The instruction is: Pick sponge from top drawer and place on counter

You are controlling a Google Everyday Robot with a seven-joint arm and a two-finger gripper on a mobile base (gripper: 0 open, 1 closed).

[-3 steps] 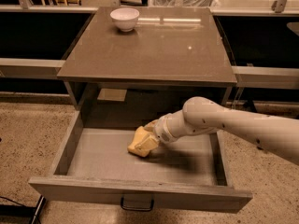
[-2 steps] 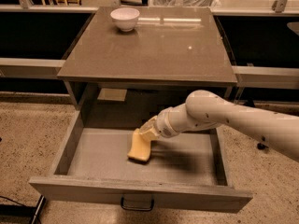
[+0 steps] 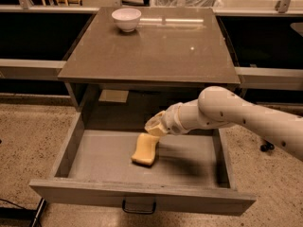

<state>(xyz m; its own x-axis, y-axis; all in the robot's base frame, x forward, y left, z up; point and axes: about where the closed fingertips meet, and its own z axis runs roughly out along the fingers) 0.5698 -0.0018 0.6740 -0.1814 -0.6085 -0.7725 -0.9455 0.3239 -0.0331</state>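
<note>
Sponge (image 3: 146, 149) is hanging tilted in the drawer (image 3: 94, 161); we are pinching its top end with our gripper (image 3: 154, 128) (bowl (image 3: 126, 19) sitting on the desk's (image 3: 156, 51) far corner).

The end effector (image 3: 155, 126) rose toward 12 o'clock above the floor of the top drawer (image 3: 99, 160) (a small shift, no more) and ended near the drawer's middle. The sponge (image 3: 146, 149), a crumpled lump beneath it a second before, stretched into a long block, pinched at its upper end, its lower end toward 6 o'clock. The arm (image 3: 222, 109) drifted toward 2 o'clock.
</note>
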